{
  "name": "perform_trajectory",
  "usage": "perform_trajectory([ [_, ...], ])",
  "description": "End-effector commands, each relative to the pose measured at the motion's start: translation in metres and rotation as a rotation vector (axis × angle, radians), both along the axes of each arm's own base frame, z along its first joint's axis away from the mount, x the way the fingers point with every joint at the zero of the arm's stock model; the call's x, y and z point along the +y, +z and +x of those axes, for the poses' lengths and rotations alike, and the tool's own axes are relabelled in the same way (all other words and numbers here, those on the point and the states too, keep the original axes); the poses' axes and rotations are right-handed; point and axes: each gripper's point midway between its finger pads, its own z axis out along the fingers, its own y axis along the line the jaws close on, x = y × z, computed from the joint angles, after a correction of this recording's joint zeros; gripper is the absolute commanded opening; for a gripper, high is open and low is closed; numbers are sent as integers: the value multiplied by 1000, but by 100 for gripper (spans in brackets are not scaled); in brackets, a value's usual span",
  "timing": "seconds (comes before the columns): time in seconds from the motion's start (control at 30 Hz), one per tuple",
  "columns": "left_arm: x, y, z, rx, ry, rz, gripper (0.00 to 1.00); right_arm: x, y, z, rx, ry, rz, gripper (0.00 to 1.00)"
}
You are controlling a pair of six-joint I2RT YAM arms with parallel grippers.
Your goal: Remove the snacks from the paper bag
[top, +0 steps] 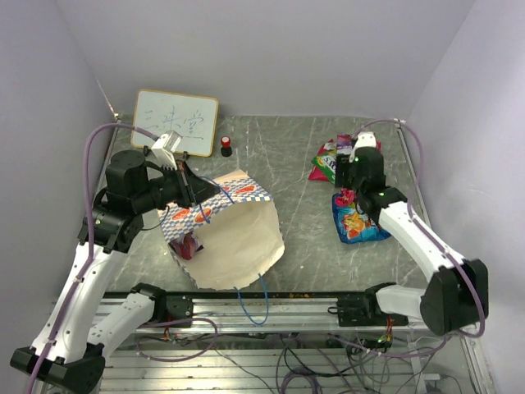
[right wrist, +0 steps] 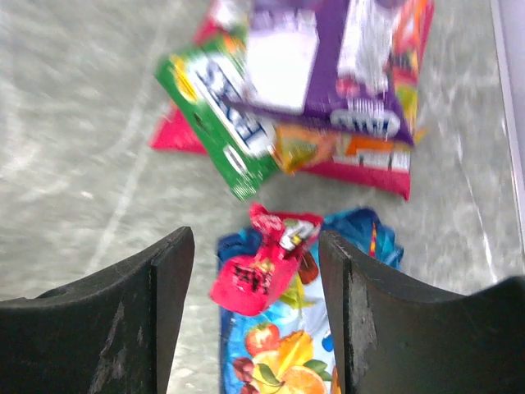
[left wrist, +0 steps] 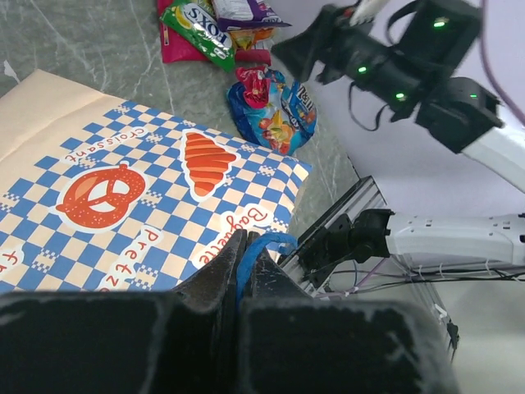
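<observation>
Hovering over snacks, right tool apart; left tool clamped on bag handle.

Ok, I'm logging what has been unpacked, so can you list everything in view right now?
paper bag: one, cream with a blue-and-white checkered band, left of centre
snack pile: four packets, pink, green, purple, orange, back right
blue packet: one, right side, nearer than the pile
small red packet: one, lying on the blue packet
reddish packet: one, partly hidden at the bag's left edge
whiteboard: one, white, back left
knob: one, red and black, beside the whiteboard
table: one, grey marbled
cables: several, mixed colours, near edge
left arm: white and black, jaws shut on the bag's blue cord handle
right arm: white and black, jaws open above the small red packet
</observation>
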Motion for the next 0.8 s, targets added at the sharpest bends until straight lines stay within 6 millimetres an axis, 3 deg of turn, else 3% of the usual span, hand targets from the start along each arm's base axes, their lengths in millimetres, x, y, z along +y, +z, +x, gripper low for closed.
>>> perform_trajectory([
  [0.0,3,7,-1,-34,10,17,7,32,67,1,-125,180,101,62],
  [0.1,1,2,1,-18,14,-1,7,78,86,-15,-151,367,240,62],
  [0.2,-2,4,2,-3,14,-25,7,132,104,-46,-209,585,326,62],
  [0.37,-7,11,1,5,4,-96,7,217,138,-122,-359,931,379,62],
  [0.53,-6,13,3,43,33,-110,7,280,133,-192,-394,1204,419,61],
  [0.77,-4,11,3,120,93,-163,7,334,114,-233,-519,1407,273,60],
])
